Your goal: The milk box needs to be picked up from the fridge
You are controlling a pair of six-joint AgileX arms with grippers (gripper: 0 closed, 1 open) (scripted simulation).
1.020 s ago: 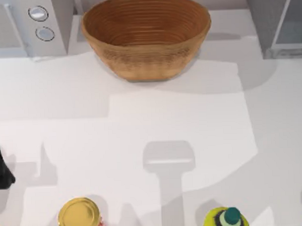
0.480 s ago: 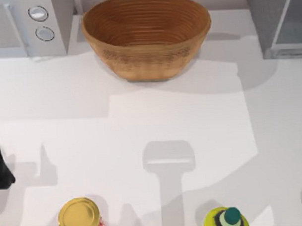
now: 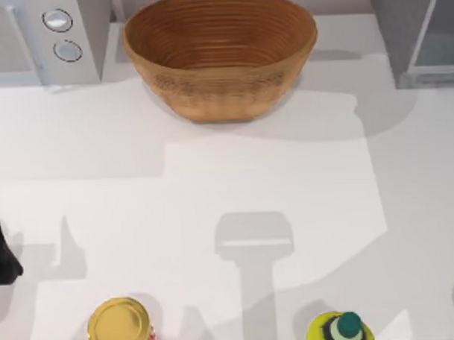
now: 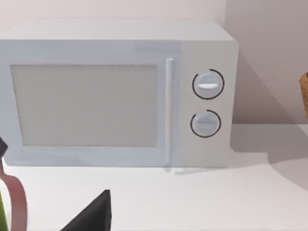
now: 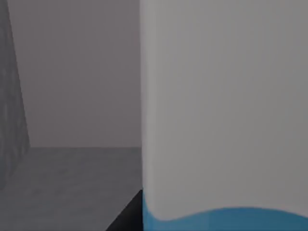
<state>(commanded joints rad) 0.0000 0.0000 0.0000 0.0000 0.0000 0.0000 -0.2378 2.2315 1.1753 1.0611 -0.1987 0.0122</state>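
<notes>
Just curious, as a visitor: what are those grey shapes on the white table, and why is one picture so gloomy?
Top view: soft grey shadows fall across the table, one beside the basket. Right wrist view: dim grey fridge interior, with the milk box close up.

White table (image 3: 213, 185), soft shadows; pale wall (image 4: 264, 57) behind

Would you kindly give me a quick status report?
Left pincer parked at table's left edge. Milk box close before right wrist camera, inside grey fridge. Nothing seen blocking.
</notes>
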